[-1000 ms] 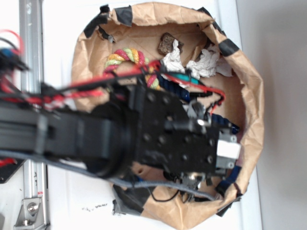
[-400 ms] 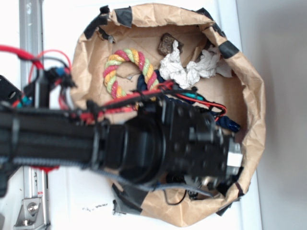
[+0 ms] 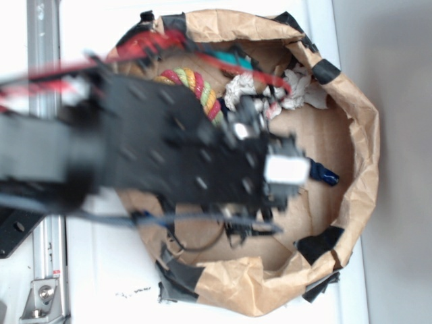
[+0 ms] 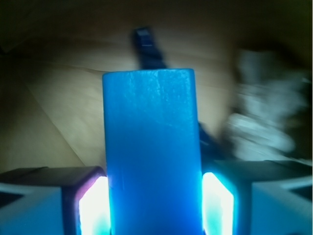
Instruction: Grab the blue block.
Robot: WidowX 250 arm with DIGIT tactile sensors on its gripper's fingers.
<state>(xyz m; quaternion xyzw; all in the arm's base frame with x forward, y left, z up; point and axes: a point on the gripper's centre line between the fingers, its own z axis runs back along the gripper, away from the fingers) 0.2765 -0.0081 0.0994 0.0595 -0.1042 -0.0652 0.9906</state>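
Looking down from the exterior view, I am seeing the brown paper bag [image 3: 351, 121] lying open on the white table [image 3: 88, 270], with my black arm [image 3: 155, 155] reaching across it from 9 o'clock. Its gripper [image 4: 154, 205] is clamping the blue block [image 4: 151, 156] between both pads [image 4: 93, 205], the block standing upright above the bag floor. A multicoloured rope ring [image 3: 202, 88] is sitting at 11 o'clock, crumpled white paper [image 3: 297, 88] at 1, and a navy rope [image 3: 324, 174] end is poking out at 3.
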